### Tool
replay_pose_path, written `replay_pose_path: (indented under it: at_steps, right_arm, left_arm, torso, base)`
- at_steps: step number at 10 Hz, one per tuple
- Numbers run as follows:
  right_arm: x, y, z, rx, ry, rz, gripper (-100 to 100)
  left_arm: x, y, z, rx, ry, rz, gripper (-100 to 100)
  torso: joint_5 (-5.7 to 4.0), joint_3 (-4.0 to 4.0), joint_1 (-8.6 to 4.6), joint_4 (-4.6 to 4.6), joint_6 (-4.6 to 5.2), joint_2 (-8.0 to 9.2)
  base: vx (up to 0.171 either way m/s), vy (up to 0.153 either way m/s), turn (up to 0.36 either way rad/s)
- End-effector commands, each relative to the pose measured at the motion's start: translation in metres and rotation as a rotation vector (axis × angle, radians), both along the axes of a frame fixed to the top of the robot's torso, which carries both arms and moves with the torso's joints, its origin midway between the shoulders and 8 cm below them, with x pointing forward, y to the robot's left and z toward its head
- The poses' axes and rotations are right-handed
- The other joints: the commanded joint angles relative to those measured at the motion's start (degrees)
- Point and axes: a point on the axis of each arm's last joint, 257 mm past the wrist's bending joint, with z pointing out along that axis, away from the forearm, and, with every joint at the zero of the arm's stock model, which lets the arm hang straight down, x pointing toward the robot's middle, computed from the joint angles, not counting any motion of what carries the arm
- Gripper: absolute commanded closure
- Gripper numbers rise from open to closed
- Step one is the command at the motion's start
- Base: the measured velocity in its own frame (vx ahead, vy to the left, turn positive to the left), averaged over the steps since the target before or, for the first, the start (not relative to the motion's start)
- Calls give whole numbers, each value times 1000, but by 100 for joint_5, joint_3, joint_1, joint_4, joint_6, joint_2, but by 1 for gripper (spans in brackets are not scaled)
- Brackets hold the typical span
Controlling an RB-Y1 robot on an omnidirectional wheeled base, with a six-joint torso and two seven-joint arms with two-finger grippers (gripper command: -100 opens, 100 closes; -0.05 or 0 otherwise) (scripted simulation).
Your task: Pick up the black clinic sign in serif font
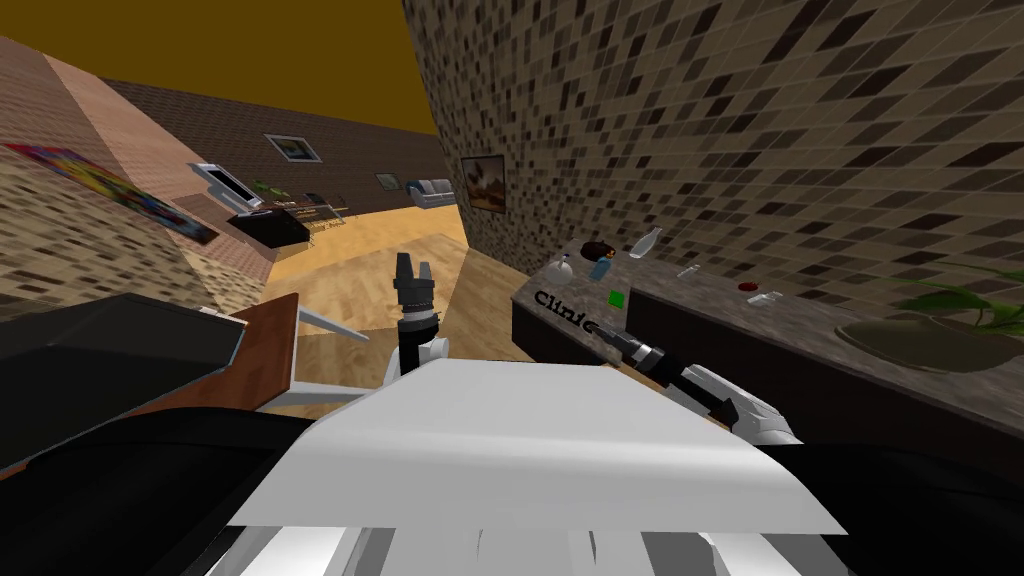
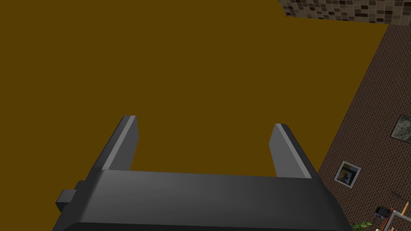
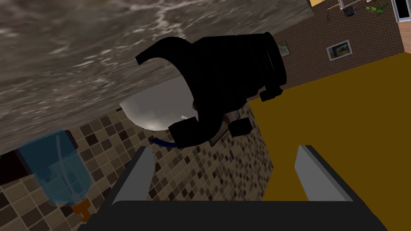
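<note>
Right gripper (image 3: 224,154): fingers wide apart, holding nothing. The black clinic sign (image 3: 224,76) stands just beyond the fingertips, not between them; whether they touch cannot be told.

In the head view the right gripper (image 1: 597,330) is at the sign's (image 1: 560,306) near end, at 1 o'clock from me. The sign stands along the front edge of the marbled countertop (image 1: 700,300), close to its end corner. A blue bottle (image 1: 600,268) stands near, at 1 o'clock of the sign.

Left gripper (image 1: 413,268): raised at 12 o'clock, fingers wide apart, empty. Wooden floor (image 1: 370,250) lies open at 11 o'clock.
</note>
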Motion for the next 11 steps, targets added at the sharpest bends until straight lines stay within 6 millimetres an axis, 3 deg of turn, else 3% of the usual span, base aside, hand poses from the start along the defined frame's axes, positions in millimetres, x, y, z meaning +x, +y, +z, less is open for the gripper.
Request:
replay_pose_path:
  at_steps: [1, 2, 3, 6, 11]
  right_arm:
    - [-11, -13, -13, -64, 46, 26, -100]
    - [-10, -19, -10, -94, 51, 41, -100]
    - [-21, -31, -22, -136, 91, 58, -100]
    - [-31, -54, -27, -228, 142, 98, -100]
    - [-66, -105, -44, -388, 284, 166, -100]
  left_arm:
    - [0, 0, 0, 0, 0, 0, 0]
    - [0, 0, 0, 0, 0, 0, 0]
    - [0, 0, 0, 0, 0, 0, 0]
    - [0, 0, 0, 0, 0, 0, 0]
    - [0, 0, 0, 0, 0, 0, 0]
  torso:
    - [0, 0, 0, 0, 0, 0]
    - [1, -1, 8, 0, -3, -1]
    - [1, 1, 5, 0, 1, 2]
    - [2, 1, 14, 0, -3, 2]
    - [3, 3, 13, 2, -1, 4]
  base:
    - [32, 66, 188]
    - [25, 53, 85]
    - [30, 62, 159]
    - [23, 66, 118]
    - [27, 81, 150]
